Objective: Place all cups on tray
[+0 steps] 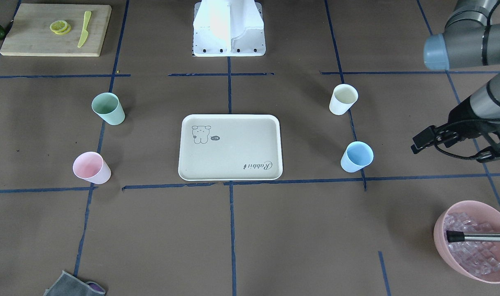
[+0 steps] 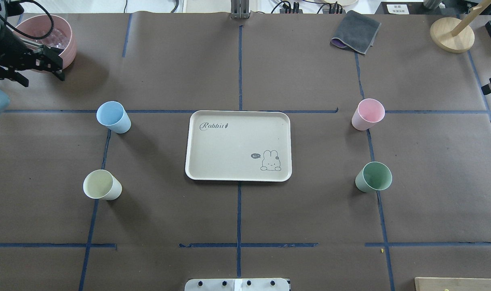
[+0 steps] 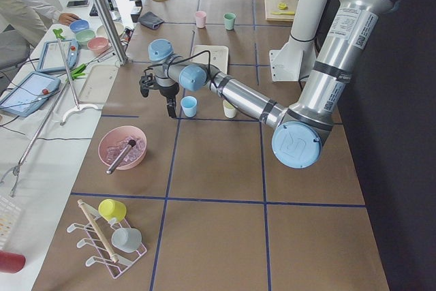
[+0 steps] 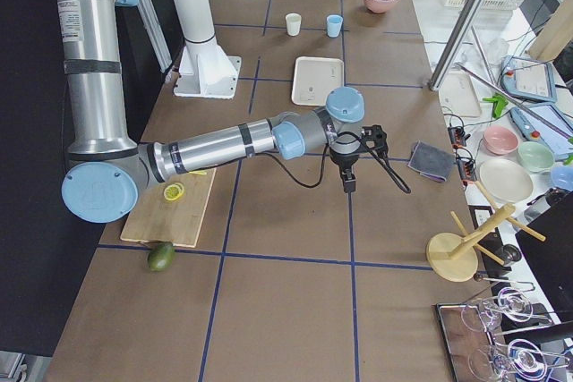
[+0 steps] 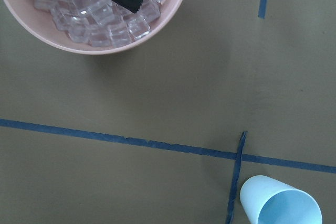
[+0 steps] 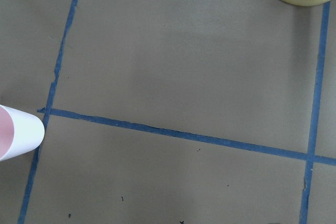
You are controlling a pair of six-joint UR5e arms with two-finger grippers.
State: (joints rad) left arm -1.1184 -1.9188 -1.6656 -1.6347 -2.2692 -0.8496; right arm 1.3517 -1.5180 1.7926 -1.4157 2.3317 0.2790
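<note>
The beige tray (image 1: pixel 233 164) (image 2: pixel 237 141) lies bare at the table's middle. The blue cup (image 1: pixel 356 156) (image 2: pixel 113 117) (image 5: pixel 281 208) and the cream cup (image 1: pixel 343 99) (image 2: pixel 102 184) stand upright on my left side. The pink cup (image 1: pixel 91 167) (image 2: pixel 367 114) (image 6: pixel 18 139) and the green cup (image 1: pixel 108 108) (image 2: pixel 373 177) stand upright on my right side. My left gripper (image 1: pixel 449 151) (image 2: pixel 41 73) is open and empty, above the table between the ice bowl and the blue cup. My right gripper (image 4: pixel 354 163) hovers beyond the pink cup; only a black edge of it shows in the overhead view, but it is open and empty.
A pink bowl (image 1: pixel 449 250) (image 2: pixel 69 44) of ice cubes with a metal muddler (image 1: pixel 480 237) sits at my far left. A wooden cutting board (image 1: pixel 31 43) with lemon slices and a knife is near right. A grey cloth (image 2: pixel 356 32) and a wooden stand (image 2: pixel 451 34) are far right.
</note>
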